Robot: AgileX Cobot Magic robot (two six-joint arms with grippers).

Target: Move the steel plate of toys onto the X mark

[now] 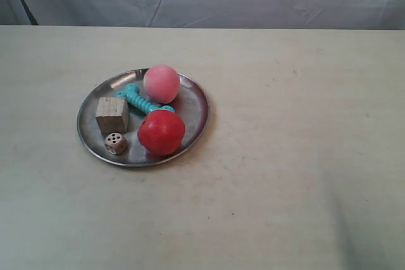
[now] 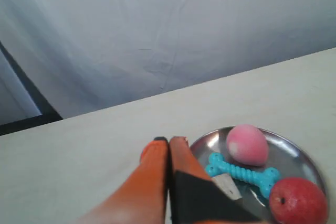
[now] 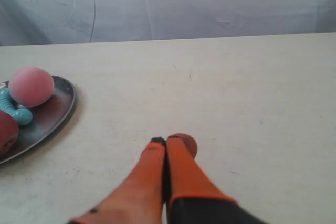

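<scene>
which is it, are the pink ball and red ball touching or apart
Apart. The left wrist view shows the pink ball and red ball separated, with the bone end between.

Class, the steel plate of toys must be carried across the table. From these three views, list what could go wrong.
The red ball and pink ball sit loose on the shallow steel plate; a tilt could roll them off. The left gripper and right gripper have jaws shut, holding nothing; the thin rim may slip when gripped. No X mark shows in any view.
</scene>
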